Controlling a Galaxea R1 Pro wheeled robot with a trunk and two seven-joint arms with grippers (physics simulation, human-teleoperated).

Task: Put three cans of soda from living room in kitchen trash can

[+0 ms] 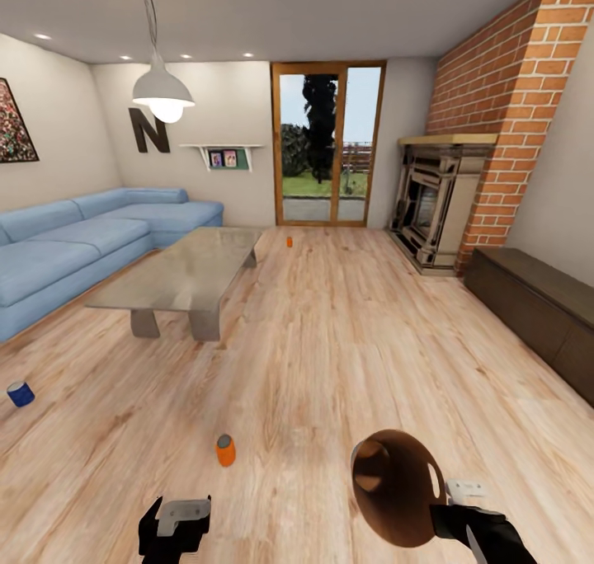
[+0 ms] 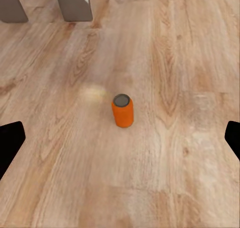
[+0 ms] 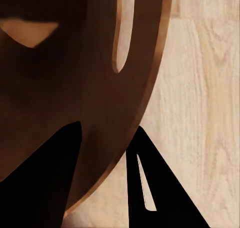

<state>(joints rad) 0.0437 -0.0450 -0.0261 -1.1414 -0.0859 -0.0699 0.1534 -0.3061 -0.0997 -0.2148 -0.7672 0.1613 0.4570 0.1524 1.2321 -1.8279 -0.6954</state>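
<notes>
An orange soda can stands upright on the wood floor just ahead of my left gripper, which is open with its fingers spread wide on either side of the can. The dark blue can sits on the floor at the far left. Another orange can stands far off near the glass doors. My right gripper is shut on the rim of the copper-brown trash can, held tilted off the floor with its mouth facing up and back toward me.
A glass-topped low table stands ahead left, with the blue corner sofa behind it. A dark low cabinet, the fireplace and the brick column line the right side. Glass doors close the far wall.
</notes>
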